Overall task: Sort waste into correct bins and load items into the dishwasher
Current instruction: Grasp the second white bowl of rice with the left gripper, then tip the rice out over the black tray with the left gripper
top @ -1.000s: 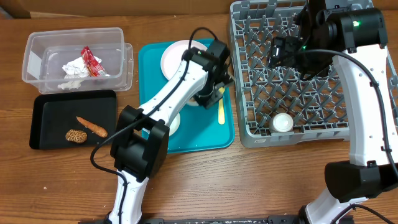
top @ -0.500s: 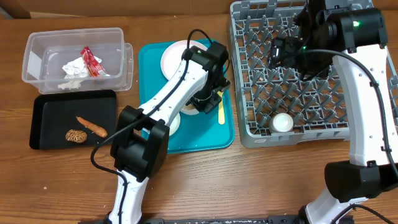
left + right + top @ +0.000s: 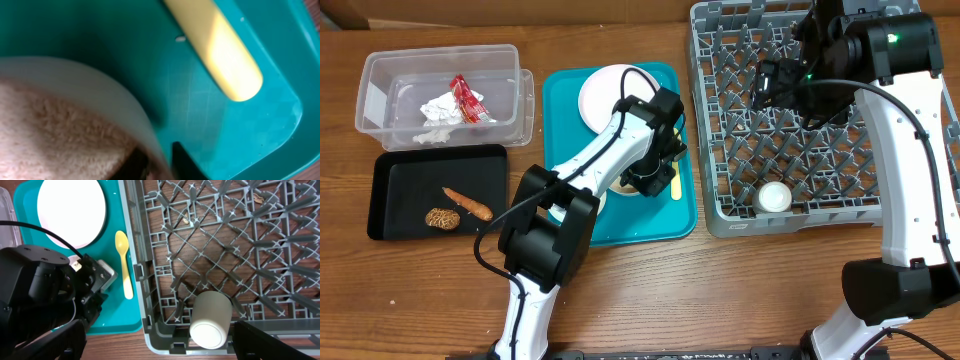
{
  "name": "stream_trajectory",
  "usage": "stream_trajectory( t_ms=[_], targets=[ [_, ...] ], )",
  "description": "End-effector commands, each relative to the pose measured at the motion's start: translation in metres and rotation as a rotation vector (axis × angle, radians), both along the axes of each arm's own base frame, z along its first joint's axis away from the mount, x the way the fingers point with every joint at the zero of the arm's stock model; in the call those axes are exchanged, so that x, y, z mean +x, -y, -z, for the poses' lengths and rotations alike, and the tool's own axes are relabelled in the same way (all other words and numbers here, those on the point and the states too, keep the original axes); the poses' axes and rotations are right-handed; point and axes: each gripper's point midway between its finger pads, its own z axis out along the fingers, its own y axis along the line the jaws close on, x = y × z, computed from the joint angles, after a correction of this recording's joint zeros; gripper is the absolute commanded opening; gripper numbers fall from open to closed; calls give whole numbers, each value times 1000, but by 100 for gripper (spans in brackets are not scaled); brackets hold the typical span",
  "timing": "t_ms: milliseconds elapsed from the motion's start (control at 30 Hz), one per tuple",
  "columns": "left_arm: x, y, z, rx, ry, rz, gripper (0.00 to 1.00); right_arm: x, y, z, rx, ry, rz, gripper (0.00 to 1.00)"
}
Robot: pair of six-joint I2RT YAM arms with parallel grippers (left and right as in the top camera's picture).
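Observation:
My left gripper (image 3: pixel 647 180) is low over the teal tray (image 3: pixel 560 120). In the left wrist view its fingers (image 3: pixel 160 164) sit either side of the rim of a pale bowl (image 3: pixel 75 85), one inside and one outside, slightly open. The yellow spoon (image 3: pixel 676 180) lies just right of it on the tray, and also shows in the left wrist view (image 3: pixel 220 55). The pale pink plate (image 3: pixel 610 90) lies at the tray's back. The white cup (image 3: pixel 773 197) lies in the grey rack (image 3: pixel 720 215). My right gripper (image 3: pixel 160 340) is open and empty above the rack.
The clear tub (image 3: pixel 380 75) at the back left holds the crumpled napkin (image 3: pixel 438 106) and the red-and-white wrapper (image 3: pixel 468 98). The black tray (image 3: pixel 390 200) in front of it holds the carrot-like stick (image 3: pixel 468 204) and the brown lump (image 3: pixel 442 217). A white grain (image 3: pixel 180 38) lies by the spoon.
My left gripper has moved toward the table's front along the teal tray and come down onto the bowl's rim. The right arm has not moved.

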Motion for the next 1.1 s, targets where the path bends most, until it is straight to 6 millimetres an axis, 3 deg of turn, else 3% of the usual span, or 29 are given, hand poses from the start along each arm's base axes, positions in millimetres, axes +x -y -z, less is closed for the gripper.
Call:
stream_trajectory(
  t_ms=[0,433,600,800,933,1067],
  targets=[
    [-4,5,2,-15,-16,-8,23,2,-3,-5,8,21,-11,96],
    [12,12,-12,-27,32,-102,17,4,-4,-6,9,32,-10,96],
    [13,10,-11,-20,38,-101,4,4,-4,-6,9,30,-10,96],
    [14,10,-13,-17,41,-111,4,4,-4,-6,9,30,-10,96],
    [10,21,-35,-69,-2,-125,4,3,-3,-6,8,27,-10,96],
    [12,32,-79,-144,-22,-132,4,3,-3,-6,8,25,-10,96]
  ],
)
